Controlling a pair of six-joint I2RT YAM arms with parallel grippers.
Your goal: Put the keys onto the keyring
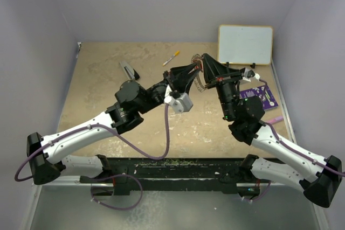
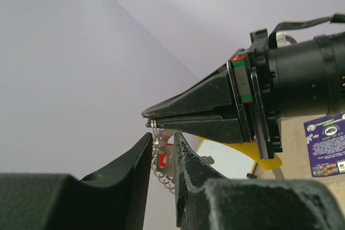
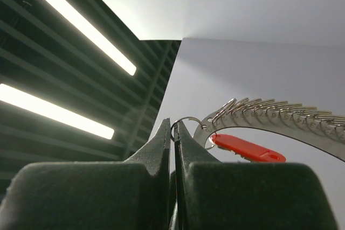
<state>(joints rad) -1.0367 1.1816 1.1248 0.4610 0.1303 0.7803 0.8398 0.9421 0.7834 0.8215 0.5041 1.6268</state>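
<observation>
Both grippers meet in mid-air above the table's middle. My right gripper point(image 3: 173, 125) is shut on a small wire loop point(image 3: 188, 119) of the keys, whose red tag point(image 3: 245, 149) hangs beside it. The loop sits at the end of the keyring point(image 3: 280, 114), a curved band strung with silver pieces. In the left wrist view my left gripper point(image 2: 161, 144) stands part open around the keyring point(image 2: 166, 175), with the red tag point(image 2: 161, 159) between its fingers and the right gripper point(image 2: 152, 124) just above. In the top view the keyring point(image 1: 200, 83) hangs between the left gripper point(image 1: 197, 70) and the right gripper point(image 1: 202, 60).
A whiteboard point(image 1: 245, 44) stands at the back right. A yellow-tipped marker point(image 1: 171, 57) and a grey-black stapler-like tool point(image 1: 129, 70) lie at the back of the table. A purple card point(image 1: 260, 96) lies under the right arm. Walls close in on three sides.
</observation>
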